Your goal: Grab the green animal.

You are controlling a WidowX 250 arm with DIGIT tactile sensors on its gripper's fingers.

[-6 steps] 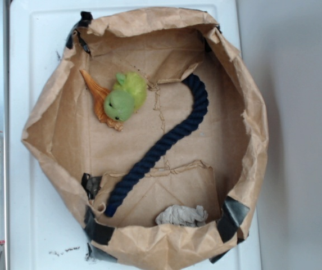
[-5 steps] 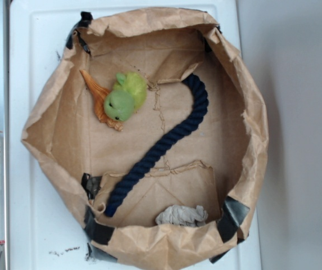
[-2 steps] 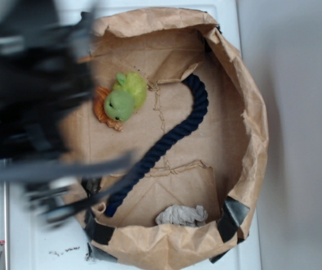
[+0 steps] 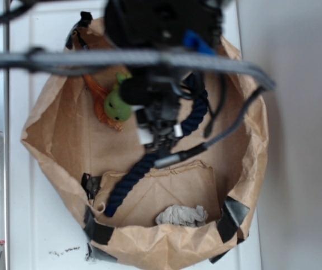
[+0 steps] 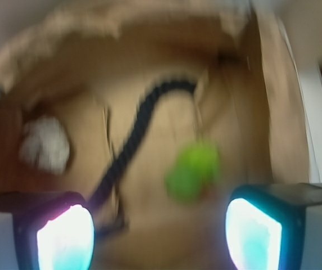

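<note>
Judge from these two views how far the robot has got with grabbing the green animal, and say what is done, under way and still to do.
Done: the arm is over the paper bag. Under way: the approach. In the wrist view the gripper is open, with the green animal ahead between its fingers, untouched. In the exterior view the toy lies against the orange toy, beside the navy rope. Left: descend, close on it and lift.

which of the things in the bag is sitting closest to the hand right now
The green animal: in the wrist view it lies just ahead of the open hand, toward one finger. The navy rope runs off to the other side; the crumpled grey wad lies farther away.
</note>
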